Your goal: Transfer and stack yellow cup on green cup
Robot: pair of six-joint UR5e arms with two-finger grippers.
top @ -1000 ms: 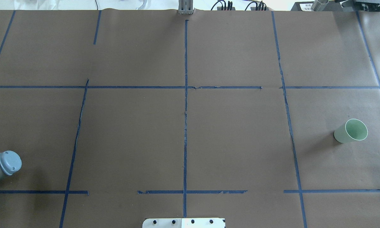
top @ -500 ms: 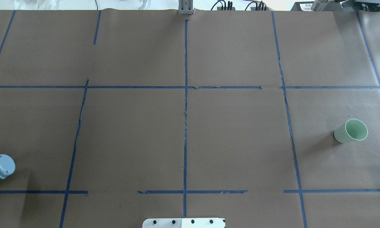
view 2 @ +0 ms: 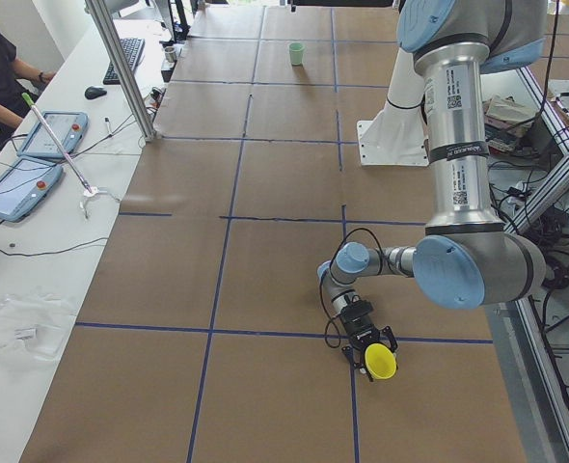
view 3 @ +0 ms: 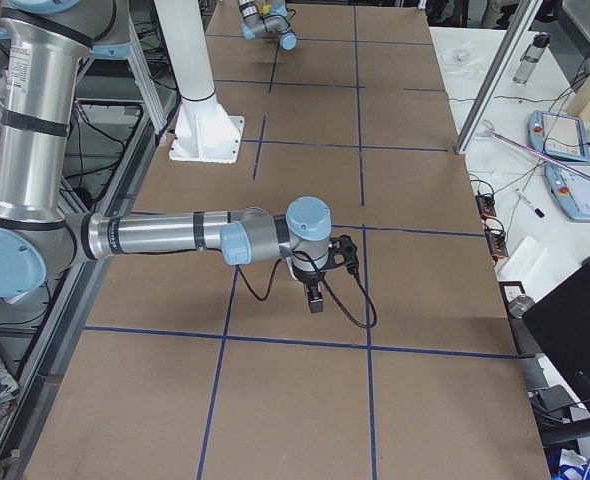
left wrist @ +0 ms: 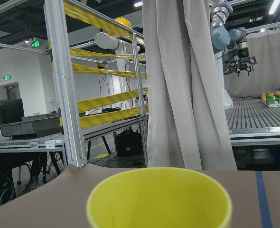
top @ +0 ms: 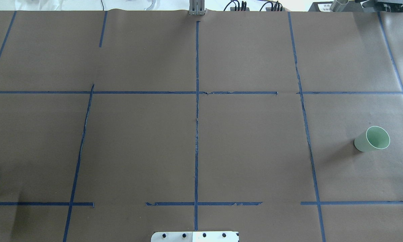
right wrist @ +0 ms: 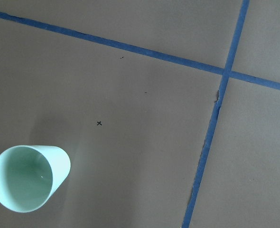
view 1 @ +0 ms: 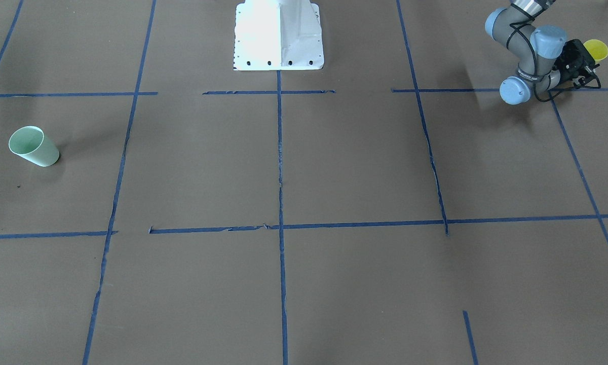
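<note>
Front view: the yellow cup stands mouth up at a corner of the bench, on the robot's left; the left hand lies level just beside it, and I cannot tell whether it is wide or closed on the cup; the green cup stands well apart at the opposite end; blue tape rules the brown paper cover into squares

Overhead: only the green cup shows, upright near the right edge; neither hand is in view

Left side view: the left hand sits low over the bench with the yellow cup at its tips; touching or just apart, I cannot say

Right side view: the right hand points down at the bench; wide or narrow cannot be told from here

Left wrist view: the yellow rim fills the lower middle, round, smooth and plain; no fingers show

Right wrist view: the green cup lies at lower left, seen from above, empty, with a thin pale rim

Both look like thin plastic tumblers, tapered and wider at the rim; probably light, fairly stiff yet springy at the mouth, smooth enough to slip and easy to tip; the yellow one seems best taken across its wall below the rim with a gentle squeeze, then kept upright so that it nests partway into the green
</note>
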